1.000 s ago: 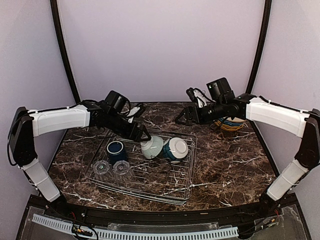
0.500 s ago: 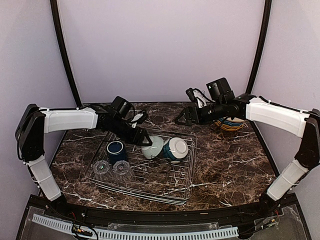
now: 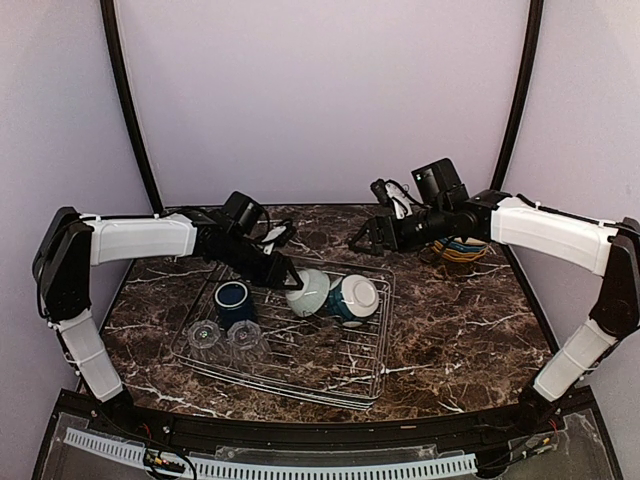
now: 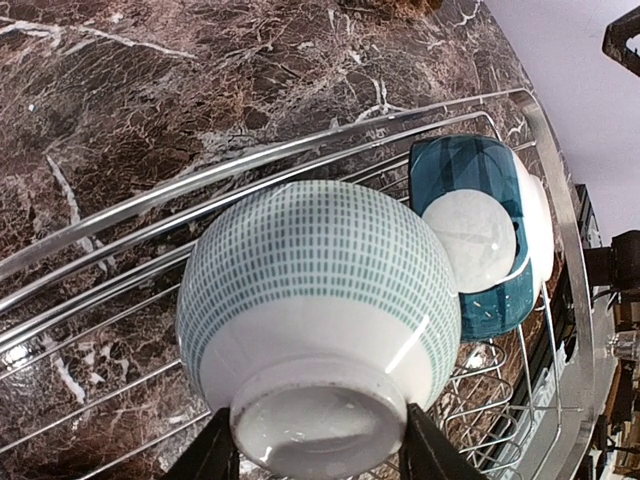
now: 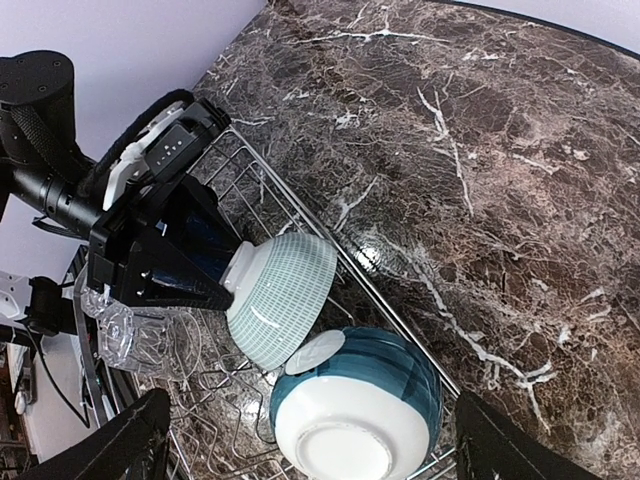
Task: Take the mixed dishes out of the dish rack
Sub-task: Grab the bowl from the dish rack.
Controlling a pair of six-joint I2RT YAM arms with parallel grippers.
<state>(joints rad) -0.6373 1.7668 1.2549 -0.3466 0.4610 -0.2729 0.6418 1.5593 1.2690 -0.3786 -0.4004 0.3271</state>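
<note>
Mid-frame, the dish rack (image 3: 300,362) holds the green-checked bowl (image 4: 320,290) just beside the teal bowl (image 4: 480,230). The left end effector (image 3: 284,274) is clamped on its narrow foot; lifting could let it slip onto its neighbour. The right end effector (image 3: 366,238), upper right, gapes empty.

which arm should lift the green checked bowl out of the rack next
Left: its fingers are shut on the foot of the green-checked bowl in the rack. The right fingers hang open, off it, empty.
</note>
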